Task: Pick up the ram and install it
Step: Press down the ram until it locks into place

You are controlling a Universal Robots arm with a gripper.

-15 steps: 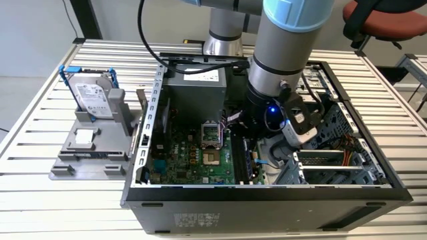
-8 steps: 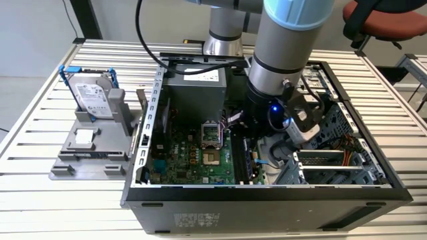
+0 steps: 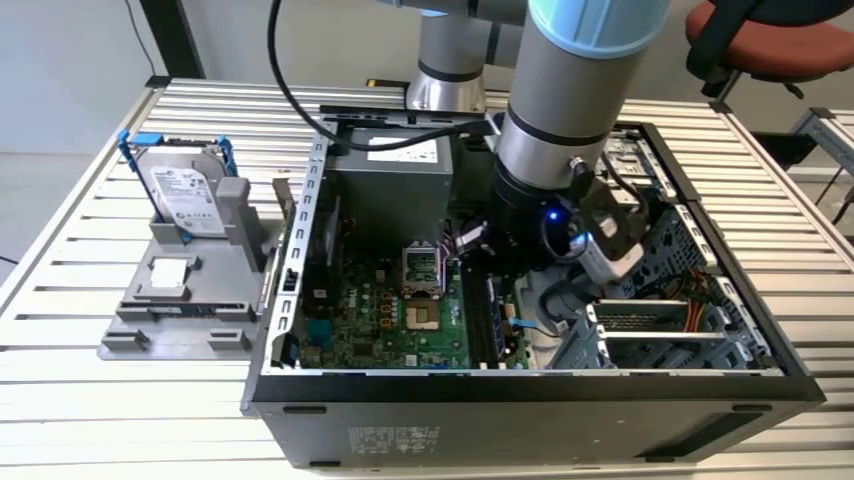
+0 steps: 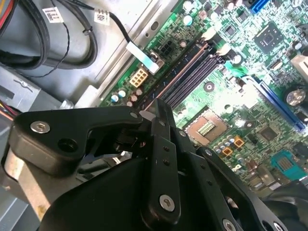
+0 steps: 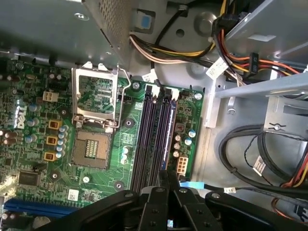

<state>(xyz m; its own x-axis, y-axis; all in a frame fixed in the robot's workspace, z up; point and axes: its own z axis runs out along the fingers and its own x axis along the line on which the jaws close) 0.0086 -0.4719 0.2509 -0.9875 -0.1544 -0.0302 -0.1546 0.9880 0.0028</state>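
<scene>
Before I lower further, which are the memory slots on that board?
Inside the open black computer case, find the green motherboard and its square silver processor socket. Beside that socket run the long, narrow, dark memory slots, parallel, with white clips at one end; the blue slot lies crosswise to them.

An open black desktop computer case (image 3: 534,400) lies on a slatted metal table (image 3: 80,420). Inside it, a green motherboard (image 3: 387,320) carries an open silver processor socket (image 5: 94,103) beside dark memory slots (image 5: 151,139). At the exterior view's left, a grey plastic stand (image 3: 180,300) holds a silver hard drive in a blue frame (image 3: 187,195) and a small white-topped square part (image 3: 168,274).
</scene>
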